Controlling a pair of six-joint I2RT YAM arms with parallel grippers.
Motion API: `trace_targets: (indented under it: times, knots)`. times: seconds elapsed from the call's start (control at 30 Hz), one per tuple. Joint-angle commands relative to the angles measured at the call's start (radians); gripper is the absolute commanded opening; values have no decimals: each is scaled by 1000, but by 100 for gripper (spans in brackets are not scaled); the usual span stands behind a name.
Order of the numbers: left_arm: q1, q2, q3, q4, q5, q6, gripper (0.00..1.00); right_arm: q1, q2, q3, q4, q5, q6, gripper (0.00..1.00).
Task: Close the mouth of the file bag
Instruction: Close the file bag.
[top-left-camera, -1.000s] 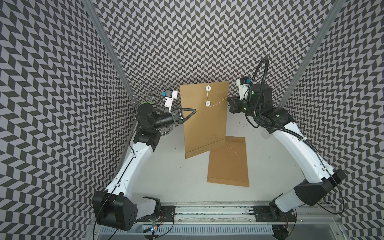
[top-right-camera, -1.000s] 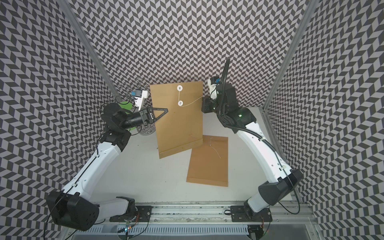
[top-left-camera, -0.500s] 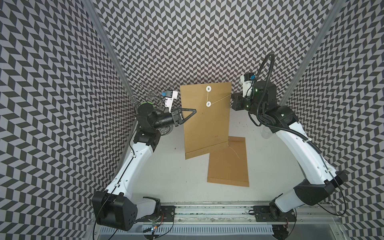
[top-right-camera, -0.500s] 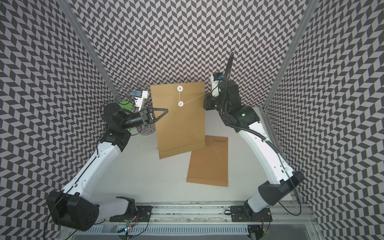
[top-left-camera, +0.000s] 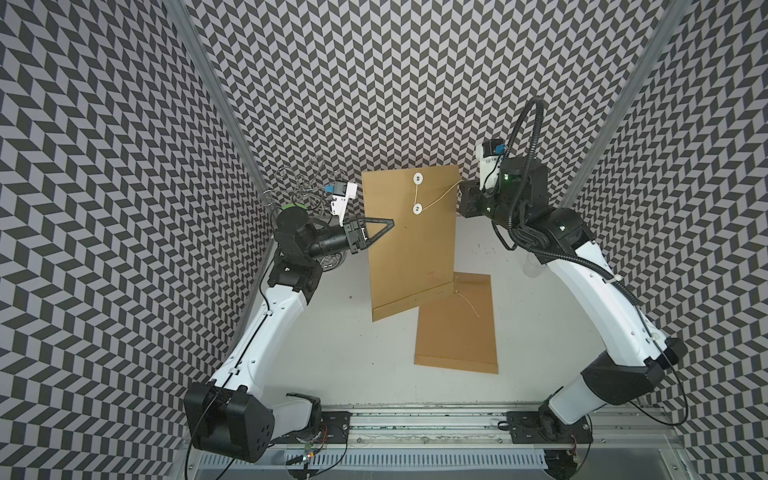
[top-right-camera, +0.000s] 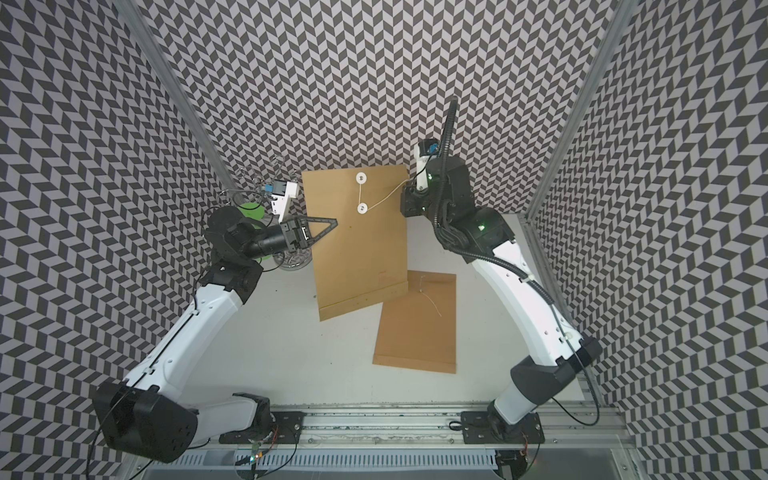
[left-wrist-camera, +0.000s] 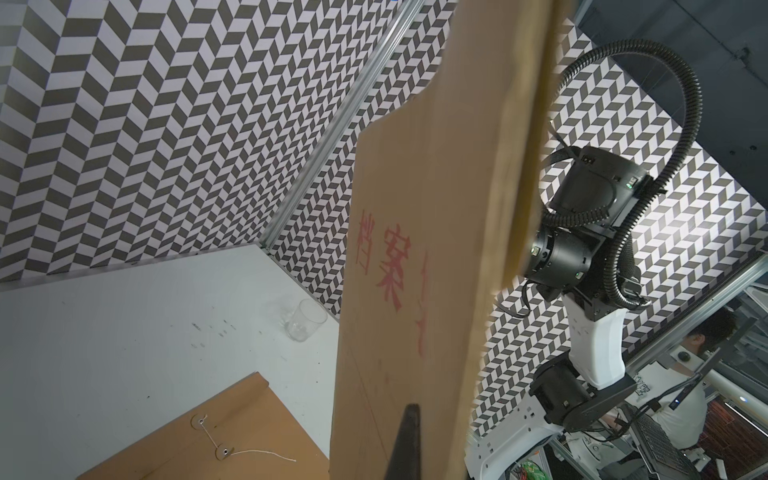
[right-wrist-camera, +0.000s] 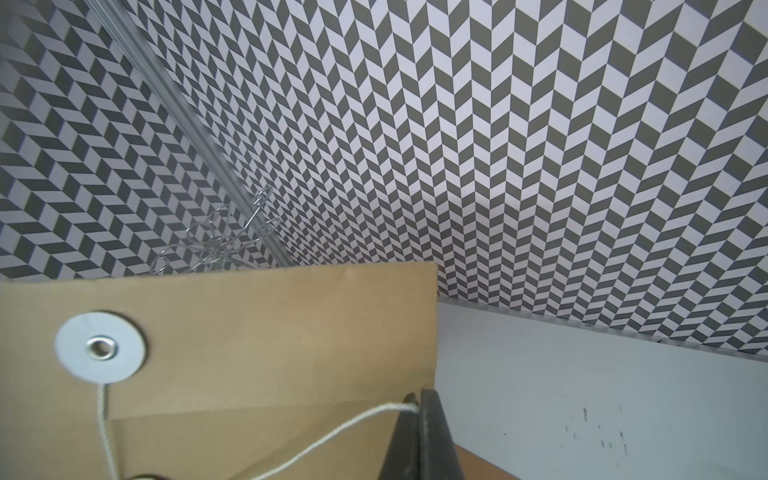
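Firmly shut: left gripper (top-left-camera: 388, 223) clamps file bag (top-left-camera: 411, 257); right gripper (right-wrist-camera: 419, 409) pinches string (right-wrist-camera: 374, 410).

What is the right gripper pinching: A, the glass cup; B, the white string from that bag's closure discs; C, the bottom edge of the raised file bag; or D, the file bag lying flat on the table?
B: in the right wrist view the shut right gripper clamps the string, which runs to the lower disc of the raised file bag.
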Motion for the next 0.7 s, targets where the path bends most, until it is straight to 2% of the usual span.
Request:
trace_targets:
  times: [0.0, 0.33, 0.67]
  knots:
    - [-10, -37, -14, -6, 6, 19, 0, 17, 29, 57, -2, 79, -31, 0]
    - [-37, -29, -34, -18, -9, 32, 0, 59, 99, 193, -33, 80, -39, 0]
    - [-73, -27, -80, -22, -43, 40, 0, 112, 150, 237, -26, 59, -31, 0]
